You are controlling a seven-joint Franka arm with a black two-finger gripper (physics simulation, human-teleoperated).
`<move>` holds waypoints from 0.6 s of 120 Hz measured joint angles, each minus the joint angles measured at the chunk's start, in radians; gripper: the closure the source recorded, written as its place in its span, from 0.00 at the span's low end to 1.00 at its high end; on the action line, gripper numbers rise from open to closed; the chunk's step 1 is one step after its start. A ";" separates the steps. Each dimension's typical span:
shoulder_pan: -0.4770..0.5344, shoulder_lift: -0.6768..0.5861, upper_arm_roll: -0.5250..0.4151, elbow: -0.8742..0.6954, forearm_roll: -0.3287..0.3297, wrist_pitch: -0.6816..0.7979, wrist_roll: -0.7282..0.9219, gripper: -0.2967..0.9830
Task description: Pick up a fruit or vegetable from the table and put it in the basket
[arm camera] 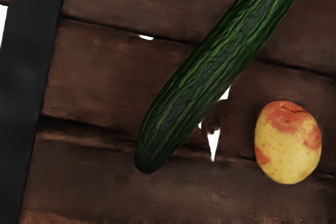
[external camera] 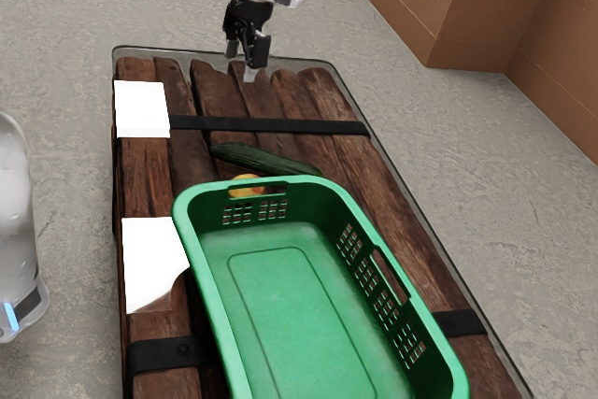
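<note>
Fingers (external camera: 250,73) spread; gripper (external camera: 240,61) raised, at 12 o'clock on the table (external camera: 148,175), exterior view. Cucumber (arm camera: 210,77) and peach (arm camera: 287,142) on the planks, apart, both about 6 o'clock from the gripper, 11 o'clock from the center of the green basket (external camera: 327,207), outside its rim.

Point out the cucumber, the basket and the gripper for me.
Cucumber (arm camera: 218,74): wrist view, middle of its length.
Basket (external camera: 200,276): exterior view, its rim.
Gripper (external camera: 241,64): exterior view, between its fingertips.

grey floor (external camera: 509,231) | brown block (external camera: 467,7), exterior view's upper right
</note>
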 joint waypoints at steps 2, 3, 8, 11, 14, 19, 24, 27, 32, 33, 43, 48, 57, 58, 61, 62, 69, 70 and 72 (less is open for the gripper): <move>-0.001 -0.021 -0.002 -0.029 0.007 0.019 0.003 0.23; -0.001 -0.030 -0.003 -0.042 0.010 0.028 0.004 0.23; -0.002 -0.067 -0.011 -0.092 0.029 0.070 0.011 0.23; -0.002 -0.085 -0.015 -0.113 0.042 0.093 0.015 0.23; -0.003 -0.099 -0.017 -0.131 0.056 0.113 0.019 0.23; -0.003 -0.112 -0.017 -0.158 0.074 0.147 0.025 0.23; -0.003 -0.116 -0.018 -0.182 0.088 0.181 0.030 0.23; -0.004 -0.114 -0.019 -0.190 0.094 0.201 0.033 0.23; -0.005 -0.100 -0.020 -0.199 0.101 0.233 0.037 0.23; -0.005 -0.097 -0.020 -0.200 0.103 0.239 0.038 0.23; -0.008 -0.061 -0.023 -0.216 0.108 0.297 0.046 0.23; -0.009 -0.044 -0.030 -0.219 0.105 0.321 0.049 0.23; -0.016 -0.015 -0.035 -0.222 0.095 0.356 0.054 0.23; -0.017 -0.012 -0.035 -0.223 0.093 0.360 0.055 0.23; -0.020 -0.004 -0.036 -0.228 0.087 0.370 0.056 0.23; -0.021 -0.003 -0.036 -0.232 0.085 0.374 0.057 0.23; -0.027 0.004 -0.036 -0.253 0.074 0.397 0.060 0.23; -0.028 0.005 -0.037 -0.257 0.073 0.400 0.061 0.23; -0.028 0.006 -0.037 -0.264 0.071 0.406 0.062 0.23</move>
